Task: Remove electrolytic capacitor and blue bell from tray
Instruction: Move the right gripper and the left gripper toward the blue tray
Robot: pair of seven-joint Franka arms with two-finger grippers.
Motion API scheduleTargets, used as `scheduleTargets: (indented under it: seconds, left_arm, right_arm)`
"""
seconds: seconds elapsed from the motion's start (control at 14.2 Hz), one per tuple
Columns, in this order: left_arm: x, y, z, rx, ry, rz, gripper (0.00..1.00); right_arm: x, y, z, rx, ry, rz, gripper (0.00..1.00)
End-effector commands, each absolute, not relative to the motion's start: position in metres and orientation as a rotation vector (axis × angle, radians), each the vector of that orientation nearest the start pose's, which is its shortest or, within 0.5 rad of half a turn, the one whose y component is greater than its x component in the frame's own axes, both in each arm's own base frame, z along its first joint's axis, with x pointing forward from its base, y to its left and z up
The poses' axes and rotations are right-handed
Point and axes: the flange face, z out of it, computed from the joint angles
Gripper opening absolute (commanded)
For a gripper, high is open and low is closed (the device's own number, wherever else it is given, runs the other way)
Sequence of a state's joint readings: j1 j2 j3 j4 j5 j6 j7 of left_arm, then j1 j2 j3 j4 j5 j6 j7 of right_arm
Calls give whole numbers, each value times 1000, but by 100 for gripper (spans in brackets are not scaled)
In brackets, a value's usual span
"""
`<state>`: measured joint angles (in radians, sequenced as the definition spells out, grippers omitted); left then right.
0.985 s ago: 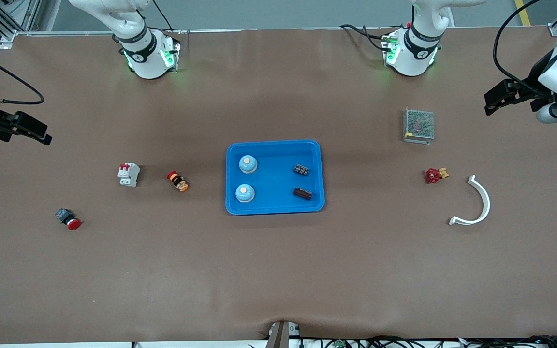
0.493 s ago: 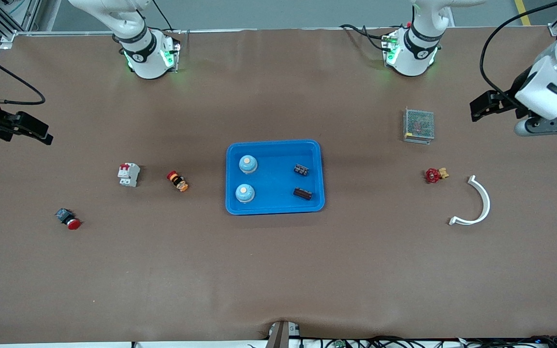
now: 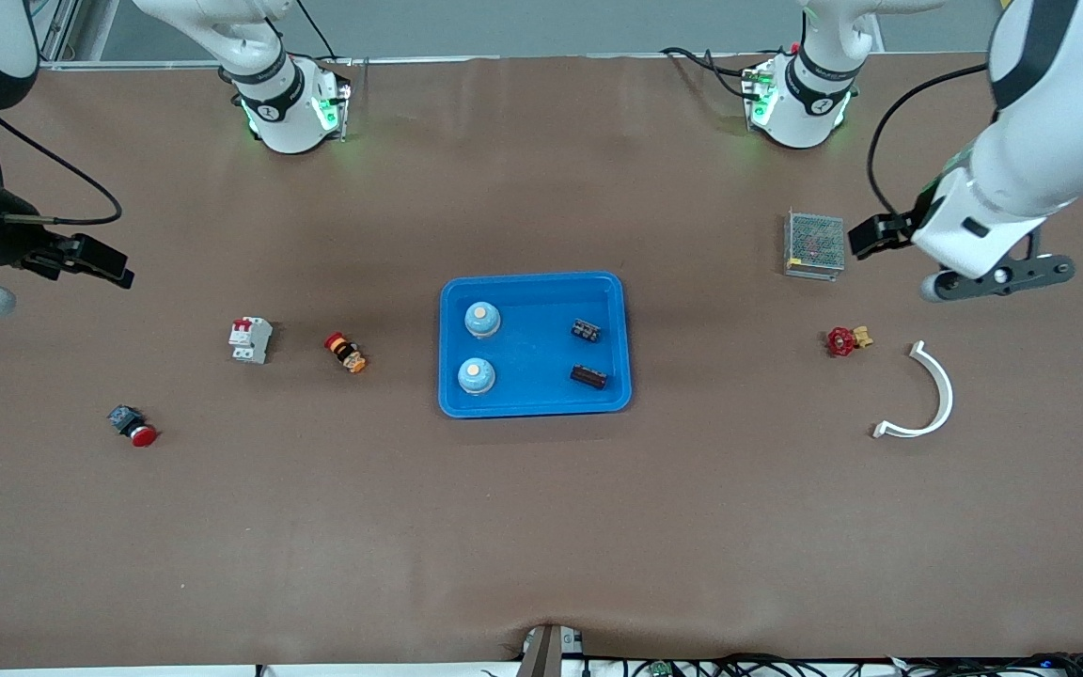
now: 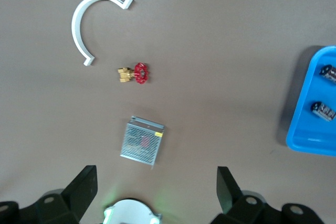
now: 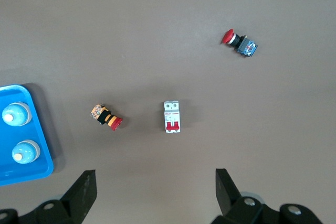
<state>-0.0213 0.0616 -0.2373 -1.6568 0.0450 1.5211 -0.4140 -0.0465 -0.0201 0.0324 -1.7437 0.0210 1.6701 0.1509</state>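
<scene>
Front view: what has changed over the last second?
The left gripper swung in from the table's end to beside the mesh box. The right gripper edged inward a little. Both are open and empty. The tray and all loose parts stayed put.

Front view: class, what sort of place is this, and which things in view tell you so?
Probably a robotics lab bench: two arm bases bolted along a brown-covered table, industrial parts such as a circuit breaker and a red valve, and a blue tray.
</scene>
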Motion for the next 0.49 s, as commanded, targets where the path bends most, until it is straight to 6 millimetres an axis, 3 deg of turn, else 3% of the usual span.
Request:
scheduleTargets:
  seconds: [0.0, 0.42]
  left_arm:
    - [532, -162, 520, -3016, -314, 230, 100]
    - [526, -221, 461, -2986, -495, 243, 100]
  right_arm:
    - [533, 22, 562, -3097, 391, 70, 100]
    - [528, 76, 536, -3053, 714, 93, 100]
